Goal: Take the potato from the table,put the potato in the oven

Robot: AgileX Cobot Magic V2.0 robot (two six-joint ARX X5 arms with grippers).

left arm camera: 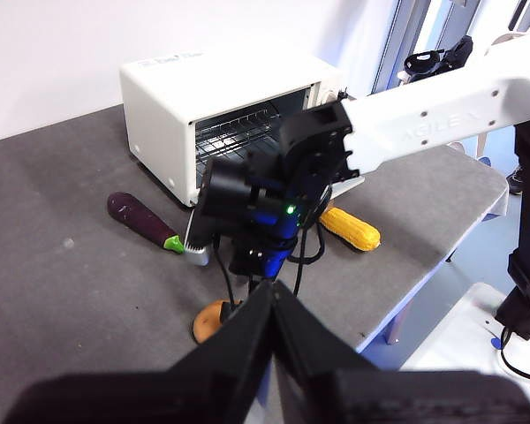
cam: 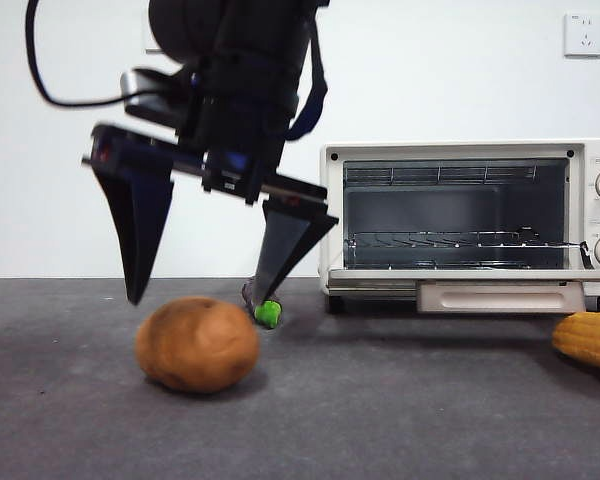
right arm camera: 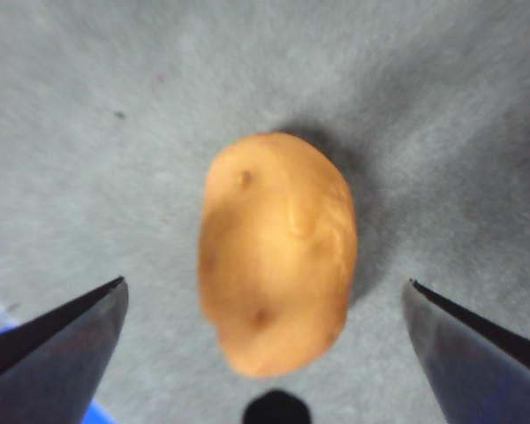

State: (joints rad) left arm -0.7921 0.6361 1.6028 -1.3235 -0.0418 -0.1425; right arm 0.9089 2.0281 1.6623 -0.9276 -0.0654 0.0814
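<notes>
R gripper (cam: 195, 295) is hovering just above the potato (cam: 197, 343), jaws wide, not touching. Oven (cam: 470, 215) is standing open beyond the potato. L gripper (left arm camera: 272, 305) is waiting, jaws seemingly closed.

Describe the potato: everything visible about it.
The potato is a rounded, oval orange-brown lump with smooth, matte skin and a few small dark dimples, seen clearly in the right wrist view. It lies on its side on the dark grey table, in front of and to the side of the open oven. Nothing but the table touches it; the right gripper hangs open just above, a jaw to each side.
</notes>
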